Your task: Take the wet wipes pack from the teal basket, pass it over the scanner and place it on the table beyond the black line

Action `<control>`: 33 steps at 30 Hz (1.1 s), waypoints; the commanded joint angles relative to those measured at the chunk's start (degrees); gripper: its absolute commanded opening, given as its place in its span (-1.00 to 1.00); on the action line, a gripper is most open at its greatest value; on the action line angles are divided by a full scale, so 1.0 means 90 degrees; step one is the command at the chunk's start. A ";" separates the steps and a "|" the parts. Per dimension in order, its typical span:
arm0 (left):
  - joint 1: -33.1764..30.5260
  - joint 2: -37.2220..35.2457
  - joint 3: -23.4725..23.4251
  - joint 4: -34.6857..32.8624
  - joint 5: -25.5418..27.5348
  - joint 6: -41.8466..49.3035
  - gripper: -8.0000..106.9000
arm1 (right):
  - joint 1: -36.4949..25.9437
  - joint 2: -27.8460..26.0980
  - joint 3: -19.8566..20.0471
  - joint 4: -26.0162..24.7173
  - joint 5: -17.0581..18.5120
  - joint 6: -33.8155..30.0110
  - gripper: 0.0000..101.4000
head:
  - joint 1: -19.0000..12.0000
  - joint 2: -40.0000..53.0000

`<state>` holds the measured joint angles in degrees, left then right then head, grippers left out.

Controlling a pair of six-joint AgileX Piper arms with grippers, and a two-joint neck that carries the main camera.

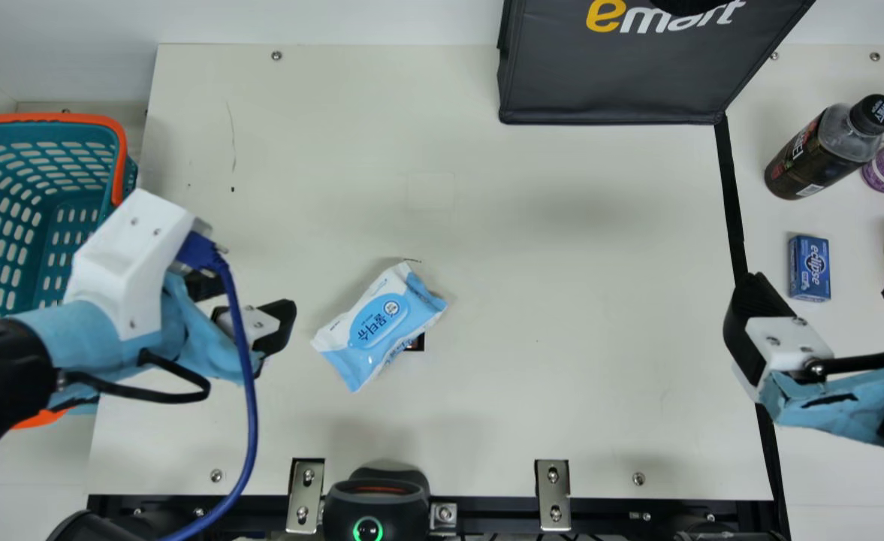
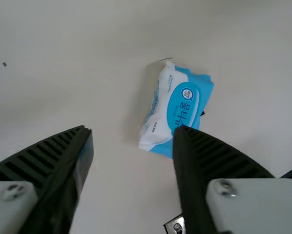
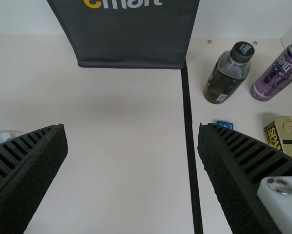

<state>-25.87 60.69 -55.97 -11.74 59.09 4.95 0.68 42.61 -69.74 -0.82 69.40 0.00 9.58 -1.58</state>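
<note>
Left claw (image 1: 248,302) is half open and empty, right claw (image 1: 825,289) wide open and empty too — wet wipes pack (image 1: 381,323) is lying on the tabletop (image 1: 562,338) between them, nearer the left one, well short of the black line (image 1: 731,188).

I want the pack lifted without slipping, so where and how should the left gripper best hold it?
I would come from above and close the open left gripper across the middle of the pack, on its two long sides. It lies slantwise, broad face up, narrower across than along; its thin end seams would probably hold less well.
</note>
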 commanded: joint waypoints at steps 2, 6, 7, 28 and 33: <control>-0.0341 0.0150 -0.0030 0.0059 -0.0116 -0.0111 -0.57 | 0.0000 0.0000 0.0000 0.0000 0.0000 0.0000 0.87 | -0.0184 0.0000; -0.0689 0.0396 -0.0054 0.0152 -0.0284 -0.0211 -1.00 | 0.0000 0.0000 0.0000 0.0000 0.0000 0.0000 0.87 | -0.0184 0.0000; -0.0774 0.0468 -0.0049 0.0180 -0.0330 -0.0229 -1.00 | 0.0000 0.0000 0.0000 0.0000 0.0000 0.0000 0.87 | -0.0184 0.0000; -0.1610 0.2193 0.0076 0.0399 -0.0973 0.0001 -1.00 | 0.0000 0.0000 0.0000 0.0000 0.0000 0.0000 0.87 | -0.0184 0.0000; -0.1740 0.2482 0.0003 0.0480 -0.1022 -0.0012 -1.00 | 0.0000 0.0000 0.0000 0.0000 0.0000 0.0000 0.87 | -0.0184 0.0000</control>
<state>-41.43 82.58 -55.80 -7.60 49.95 4.94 0.68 42.61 -69.74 -0.82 69.40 0.00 9.58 -1.58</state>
